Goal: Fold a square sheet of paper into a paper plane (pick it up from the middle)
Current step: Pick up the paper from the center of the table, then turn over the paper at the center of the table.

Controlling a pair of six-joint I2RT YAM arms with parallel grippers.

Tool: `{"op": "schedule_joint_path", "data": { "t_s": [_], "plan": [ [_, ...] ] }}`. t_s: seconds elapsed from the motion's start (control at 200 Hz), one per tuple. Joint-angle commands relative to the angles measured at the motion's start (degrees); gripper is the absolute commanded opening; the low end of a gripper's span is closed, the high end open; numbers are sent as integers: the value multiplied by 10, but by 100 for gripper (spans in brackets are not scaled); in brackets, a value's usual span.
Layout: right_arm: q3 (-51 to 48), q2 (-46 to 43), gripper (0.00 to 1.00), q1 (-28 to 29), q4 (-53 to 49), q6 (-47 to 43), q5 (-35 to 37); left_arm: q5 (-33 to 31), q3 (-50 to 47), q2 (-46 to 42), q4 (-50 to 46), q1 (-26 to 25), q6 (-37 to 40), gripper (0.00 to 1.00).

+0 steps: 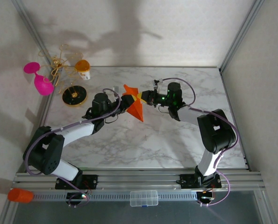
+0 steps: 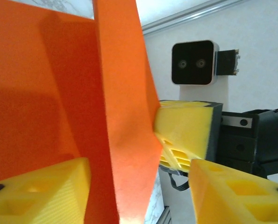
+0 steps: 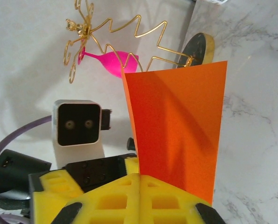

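Note:
The square sheet of paper (image 1: 135, 106) is bright orange, folded into a creased angular shape, and hangs in the air above the middle of the marble table (image 1: 143, 144). My right gripper (image 1: 144, 97) is shut on its right edge. In the right wrist view the paper (image 3: 181, 126) rises from the closed yellow fingertips of the right gripper (image 3: 139, 176). My left gripper (image 1: 124, 103) reaches in from the left. In the left wrist view the left gripper (image 2: 139, 186) stands open, with a fold of the paper (image 2: 124, 116) between its fingers (image 2: 40, 191) and a gap to the right finger.
At the back left stand a pink goblet (image 1: 41, 84), a gold wire stand on a black base (image 1: 74, 95) and an orange-and-white cup (image 1: 83, 68). An orange cylinder (image 1: 20, 195) and a clear plastic box (image 1: 144, 198) lie on the near rail.

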Motion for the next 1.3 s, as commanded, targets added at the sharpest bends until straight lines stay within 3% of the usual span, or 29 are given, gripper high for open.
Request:
{"op": "schedule_joint_path", "data": {
  "t_s": [0.0, 0.27, 0.581, 0.661, 0.761, 0.911, 1.006, 1.121, 1.292],
  "plan": [
    [-10, -11, 1, -3, 46, 33, -25, 30, 16, 12, 38, -4, 9, 51],
    [-22, -2, 2, -4, 117, 100, -41, 51, 11, 9, 89, -4, 14, 38],
    [-25, -5, 5, -7, 110, 110, -41, 51, 4, 4, 107, -3, 20, 19],
    [-22, -10, 13, -8, 75, 90, -33, 45, 4, 1, 101, -2, 26, 13],
    [-17, -28, 32, -18, -18, 15, -7, 33, 5, -7, 70, 1, 42, 11],
    [16, -80, 50, -42, -238, -159, 111, 0, 20, -27, -47, 10, 101, 11],
    [44, -102, 53, -46, -352, -256, 212, -70, 58, -36, -193, 11, 177, 11],
    [53, -127, 53, -46, -417, -318, 315, -190, 128, -26, -357, -3, 263, 11],
    [36, -157, 56, -46, -462, -355, 436, -440, 247, 39, -545, -51, 332, 10]
  ]
}}
